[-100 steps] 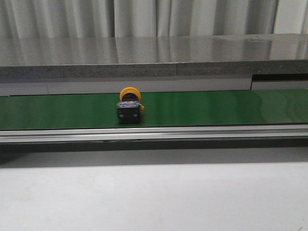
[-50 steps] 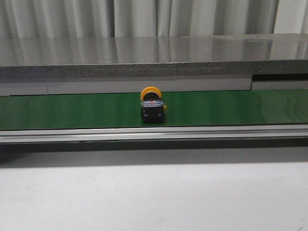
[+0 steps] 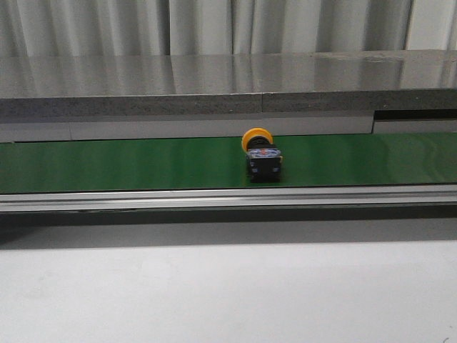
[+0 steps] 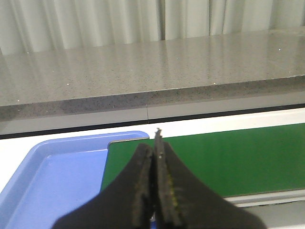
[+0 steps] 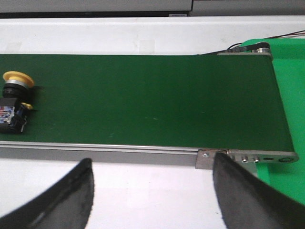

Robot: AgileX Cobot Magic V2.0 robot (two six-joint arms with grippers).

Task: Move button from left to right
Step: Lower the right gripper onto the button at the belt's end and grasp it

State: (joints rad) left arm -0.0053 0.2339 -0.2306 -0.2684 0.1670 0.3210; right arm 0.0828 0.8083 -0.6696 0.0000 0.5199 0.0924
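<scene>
Front view shows the button (image 3: 262,157) alone on the green conveyor belt (image 3: 107,164), right of centre; left tool (image 4: 155,183) pressed together, right tool (image 5: 152,191) spread apart

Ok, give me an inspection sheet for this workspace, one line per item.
Surface: green conveyor belt with a metal rail along its near edge; white table in front.
Job's things: button on the belt, just right of centre in the front view, untouched.
Clutter: blue tray at the belt's left end, visible part holds nothing.
Hands: left hand shut, holding nothing; right hand open in front of the belt's near rail.
Cables: thin dark cable at the belt's right end.
Surroundings: grey stone ledge, pale curtain behind.
</scene>
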